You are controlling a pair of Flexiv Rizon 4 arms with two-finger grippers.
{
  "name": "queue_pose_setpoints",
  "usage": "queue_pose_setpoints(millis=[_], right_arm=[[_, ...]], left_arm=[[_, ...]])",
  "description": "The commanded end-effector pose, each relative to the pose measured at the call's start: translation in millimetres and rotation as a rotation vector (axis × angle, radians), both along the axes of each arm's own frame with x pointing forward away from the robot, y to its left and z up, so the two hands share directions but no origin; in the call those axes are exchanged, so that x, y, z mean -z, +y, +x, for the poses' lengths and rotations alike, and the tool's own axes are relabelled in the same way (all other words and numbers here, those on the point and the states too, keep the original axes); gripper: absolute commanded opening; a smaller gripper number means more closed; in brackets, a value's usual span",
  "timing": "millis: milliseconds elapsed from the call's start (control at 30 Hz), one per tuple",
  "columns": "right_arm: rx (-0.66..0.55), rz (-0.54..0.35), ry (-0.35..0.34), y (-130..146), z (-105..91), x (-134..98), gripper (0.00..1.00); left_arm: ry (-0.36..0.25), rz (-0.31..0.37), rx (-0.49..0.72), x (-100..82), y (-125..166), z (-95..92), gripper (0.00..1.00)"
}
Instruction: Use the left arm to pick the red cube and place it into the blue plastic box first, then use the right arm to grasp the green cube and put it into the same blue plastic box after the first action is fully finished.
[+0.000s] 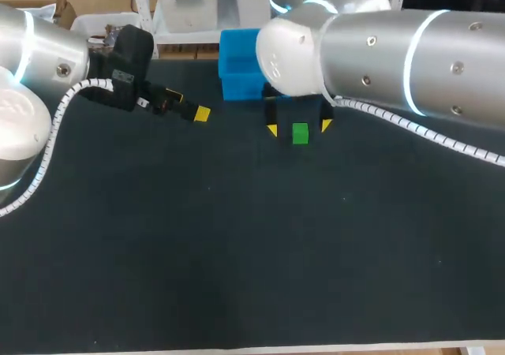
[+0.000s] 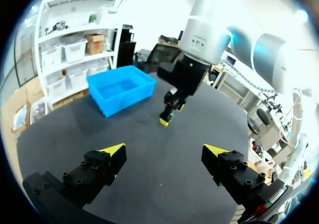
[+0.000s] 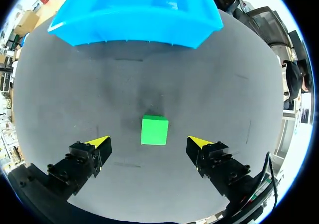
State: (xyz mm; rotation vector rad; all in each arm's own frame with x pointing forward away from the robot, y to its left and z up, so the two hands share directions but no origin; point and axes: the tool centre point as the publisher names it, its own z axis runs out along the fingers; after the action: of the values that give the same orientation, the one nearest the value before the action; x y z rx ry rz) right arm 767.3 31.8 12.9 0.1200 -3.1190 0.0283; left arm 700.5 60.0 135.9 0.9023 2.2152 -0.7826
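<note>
1. Right gripper (image 3: 148,142): fingers spread wide, holding nothing. One yellow tip stands on each side of the green cube, and neither touches it.
2. Green cube (image 3: 154,130): resting flat on the table between the right gripper's open fingers, with a gap on both sides. It is near the blue plastic box, on the robot's side of it.
3. Blue plastic box (image 3: 139,32): at the table's far edge, just beyond the green cube. In the head view it is partly covered by the right arm.
4. Left gripper (image 2: 164,149): fingers wide apart and empty, held over the far left part of the table and pointing toward the box.
5. Table (image 1: 237,252): dark mat surface.
</note>
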Motion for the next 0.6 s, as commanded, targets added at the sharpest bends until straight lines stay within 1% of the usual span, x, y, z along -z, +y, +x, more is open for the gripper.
queue_pose_setpoints(millis=[33, 600], right_arm=[[0.007, 0.011, -0.064, -4, -2.3, 8, 1.0], [0.001, 0.003, -0.029, -8, 8.8, 20, 1.0]], left_arm=[[-0.006, -0.008, 0.003, 1.7, 1, -0.5, 1.0], [-0.006, -0.008, 0.003, 1.7, 1, -0.5, 1.0]])
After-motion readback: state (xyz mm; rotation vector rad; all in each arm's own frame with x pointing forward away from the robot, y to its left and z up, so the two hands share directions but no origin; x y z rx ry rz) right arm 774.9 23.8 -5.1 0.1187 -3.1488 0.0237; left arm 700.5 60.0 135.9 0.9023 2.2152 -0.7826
